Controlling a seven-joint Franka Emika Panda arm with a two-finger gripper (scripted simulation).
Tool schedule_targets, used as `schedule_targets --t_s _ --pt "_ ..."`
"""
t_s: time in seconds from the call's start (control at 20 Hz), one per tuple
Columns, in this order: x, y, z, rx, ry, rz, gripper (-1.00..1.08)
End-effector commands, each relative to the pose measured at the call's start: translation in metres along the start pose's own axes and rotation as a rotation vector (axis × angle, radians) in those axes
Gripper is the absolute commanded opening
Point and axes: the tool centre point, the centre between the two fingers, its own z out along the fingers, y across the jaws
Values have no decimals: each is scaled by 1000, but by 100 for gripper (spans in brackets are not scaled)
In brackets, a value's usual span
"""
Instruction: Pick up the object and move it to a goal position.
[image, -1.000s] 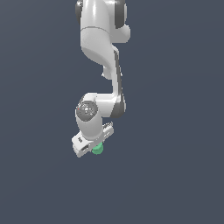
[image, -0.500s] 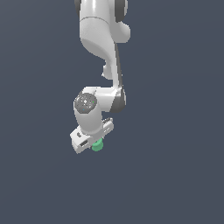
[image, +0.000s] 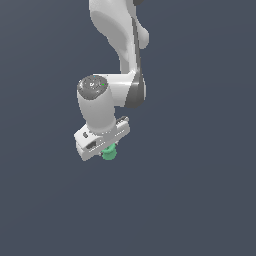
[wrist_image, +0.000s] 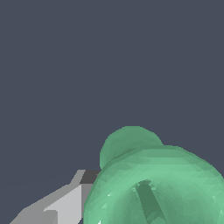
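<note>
The green spool (image: 109, 153) sits under my white gripper (image: 106, 150) in the exterior view, partly hidden by the hand, with part of its upper rim and its lower flared end showing. In the wrist view the spool (wrist_image: 157, 183) fills the near field, with its hollow top facing the camera and its far flared end behind. One grey finger (wrist_image: 65, 203) lies against its side; the other finger is out of frame. The gripper looks shut on the spool. No goal marker shows.
Only the plain dark grey-blue background (image: 200, 200) surrounds the arm in both views. The white arm links (image: 120, 40) rise above the hand toward the top of the exterior view.
The arm has carried the spool a little toward the exterior view's left and upward, and the wrist has turned slightly. The grip on the spool is unchanged.
</note>
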Motion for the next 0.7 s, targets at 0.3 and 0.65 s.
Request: schedule_targets --t_s 0.3,0.65 --pt "-23 -17 -97 -1 0 -1 -100" --pt "-43 -31 -180 -1 1 -1 -100"
